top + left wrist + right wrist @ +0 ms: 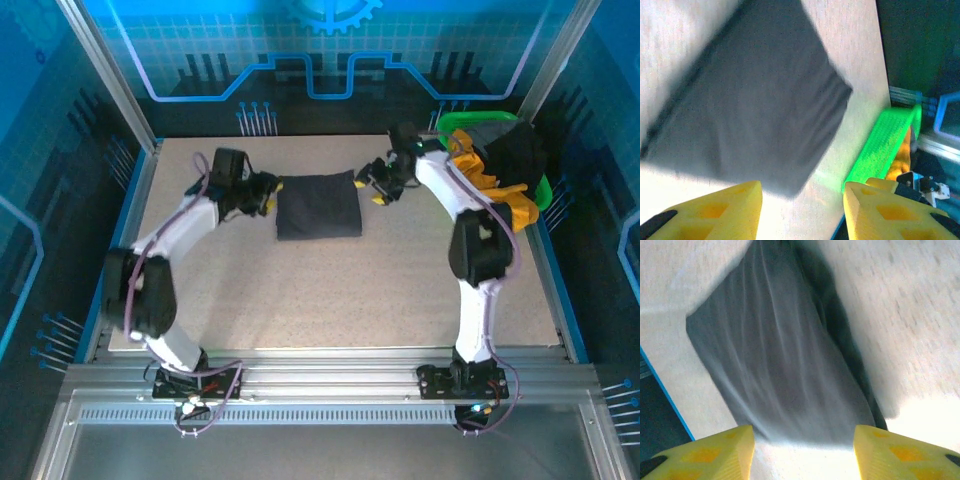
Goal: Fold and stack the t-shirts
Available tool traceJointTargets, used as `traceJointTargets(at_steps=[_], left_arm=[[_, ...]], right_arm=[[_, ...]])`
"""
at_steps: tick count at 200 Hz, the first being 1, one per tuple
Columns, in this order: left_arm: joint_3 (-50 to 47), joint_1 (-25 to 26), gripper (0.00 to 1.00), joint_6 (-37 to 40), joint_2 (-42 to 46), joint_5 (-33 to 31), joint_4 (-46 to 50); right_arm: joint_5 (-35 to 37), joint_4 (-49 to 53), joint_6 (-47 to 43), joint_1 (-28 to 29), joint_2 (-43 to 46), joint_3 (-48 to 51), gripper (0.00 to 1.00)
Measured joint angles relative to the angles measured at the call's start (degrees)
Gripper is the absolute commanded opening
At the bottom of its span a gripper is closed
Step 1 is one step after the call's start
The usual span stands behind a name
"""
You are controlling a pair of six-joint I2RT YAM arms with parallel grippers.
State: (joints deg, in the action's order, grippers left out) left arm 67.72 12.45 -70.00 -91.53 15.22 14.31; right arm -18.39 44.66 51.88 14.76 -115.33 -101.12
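Worktop: pale speckled board (pixel 350 300) inside a blue-lit enclosure; both arm bases are bolted at its near edge
Folded shirt: dark charcoal-grey t-shirt (pixel 318 206) lies flat toward the far middle of the worktop, folded into a compact near-square; its edges look fairly even, so the fold reads as finished
Left tool: left tool (pixel 272 192) sits just beside the shirt's left edge; in the left wrist view its yellow fingers (pixel 730 212) stand apart; no cloth is pinched between them
Right tool: right tool (pixel 380 186) sits just beside the shirt's far right corner; in the right wrist view its fingers are likewise apart, with the cloth lying beyond the tips, not between them
Why so placed: one tool on each side suits a two-handed fold, each arm working its own edge; with the fingers apart, the shirt rests on the worktop under its own weight
Basket: bright green plastic basket (pixel 470 120) stands at the far right corner, near the right arm; a mustard-yellow t-shirt (pixel 497 190) and a black garment (pixel 515 150) are heaped in it, the mustard one spilling over the rim
Stage: by my reading, one shirt is folded and laid as the base of the stack; the heaped ones are not yet done
Risk: a fingertip catching the top layer could pull the fold open; both wrist views are blurred, so fine contact cannot be told
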Motion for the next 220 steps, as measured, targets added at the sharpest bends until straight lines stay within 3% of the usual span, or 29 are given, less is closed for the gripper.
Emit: traceJointTargets(at_steps=[20,44,70,113,129,154,170,195,220], left_arm=[[-7.7,9.6,0.57,-7.3,4.7,-2.8,-6.7],[-13.9,18.7,0.61,-16.0,0.7,-6.6,-16.5],[-11.8,20.6,0.64,-21.5,-10.2,-9.8,-23.2],[-3.5,21.5,0.61,-27.6,-22.1,-13.8,-28.2],[-2.4,21.7,0.52,-29.6,-24.0,-15.3,-30.0],[-1.4,21.6,0.16,-31.8,-26.9,-16.5,-31.8],[-1.4,21.2,0.0,-32.7,-27.6,-17.1,-33.3],[-1.8,18.5,0.0,-31.7,-27.7,-16.7,-34.4],[-2.2,11.0,0.0,-26.7,-27.2,-12.9,-34.4]], right_arm=[[-0.4,-9.0,-0.1,0.9,15.9,17.8,0.63],[-2.2,-18.6,1.6,0.9,30.3,33.9,0.65],[-3.8,-22.7,2.8,0.2,37.2,42.8,0.65],[-4.9,-22.9,3.0,-1.7,43.0,46.1,0.65],[-5.3,-22.8,3.0,-2.6,44.9,46.5,0.65],[-5.9,-22.4,3.0,-3.0,46.6,47.1,0.64],[-6.1,-22.1,3.0,-3.3,47.2,47.7,0.64],[-6.2,-21.2,3.0,-3.7,47.3,47.9,0.63],[-6.3,-21.1,3.0,-3.8,47.3,47.9,0.63]])
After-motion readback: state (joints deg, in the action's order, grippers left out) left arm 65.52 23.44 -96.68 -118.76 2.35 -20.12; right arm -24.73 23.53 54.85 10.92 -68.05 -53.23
